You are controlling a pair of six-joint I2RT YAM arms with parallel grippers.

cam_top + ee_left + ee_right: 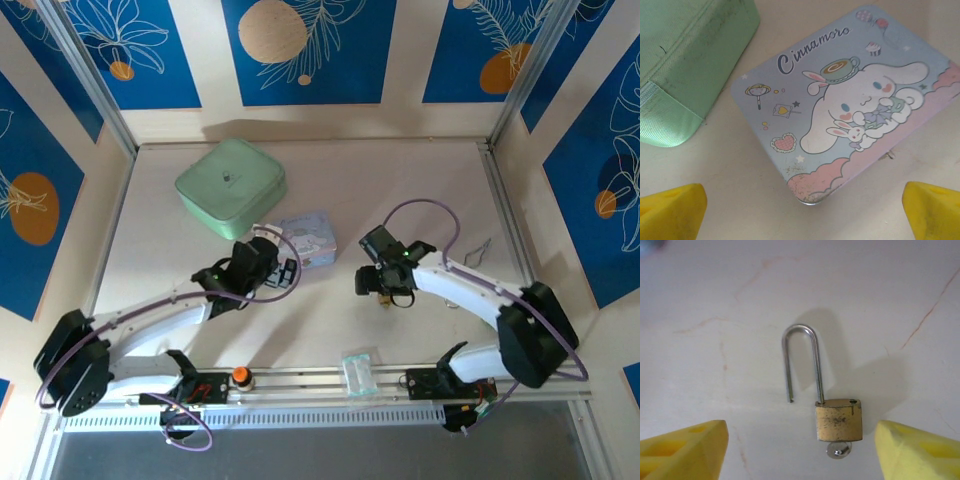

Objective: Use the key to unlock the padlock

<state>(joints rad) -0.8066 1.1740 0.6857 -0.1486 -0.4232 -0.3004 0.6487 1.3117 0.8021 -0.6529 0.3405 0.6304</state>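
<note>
The right gripper is released, its blocky yellow fingertips spread wide. Between them, touching neither, the padlock lies flat on the pale, faintly veined table. Its body is squarish scuffed brass, and one leg of its thin steel shackle is free. The silvery key sits in its base. The left gripper is also spread, near a glossy pastel tin and a green woven case.

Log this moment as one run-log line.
padlock: shackle open | key: in keyhole | right gripper: open, straddling padlock, not touching | left gripper: open, facing Cinnamoroll tin
</note>
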